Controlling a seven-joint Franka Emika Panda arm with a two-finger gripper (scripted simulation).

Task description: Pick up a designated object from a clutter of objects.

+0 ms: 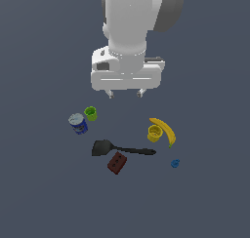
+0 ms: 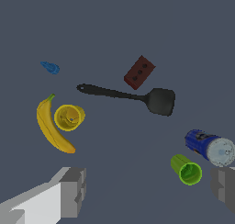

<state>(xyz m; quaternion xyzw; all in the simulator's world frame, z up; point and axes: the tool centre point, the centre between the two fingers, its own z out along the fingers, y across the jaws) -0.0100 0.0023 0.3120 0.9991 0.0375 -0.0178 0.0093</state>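
Hand (image 1: 126,93) hangs high over the surface (image 1: 44,198), fingers spread, nothing between them. Our read: we're at the approach step, no descent yet.

Target is the yellow cup (image 1: 154,133), upright, on the exterior view's right, tucked against the inner curve of the banana (image 1: 165,129). They look like they touch, or close to it.

To do it well:
- Shift toward the cup first, then drop straight down.
- Place the fingers so neither lands on the banana side; that gap looks too tight for a finger.
- Spatula (image 1: 122,148) handle tip ends near the cup, so watch it on descent.

Green cup (image 1: 90,113), can (image 1: 77,123), block (image 1: 117,163) and blue piece (image 1: 175,163) sit well apart from the target.

Hard to see: the fingers are cut off in the wrist view, only stubs show in the exterior view. Something small sits inside the yellow cup; we can't tell what.
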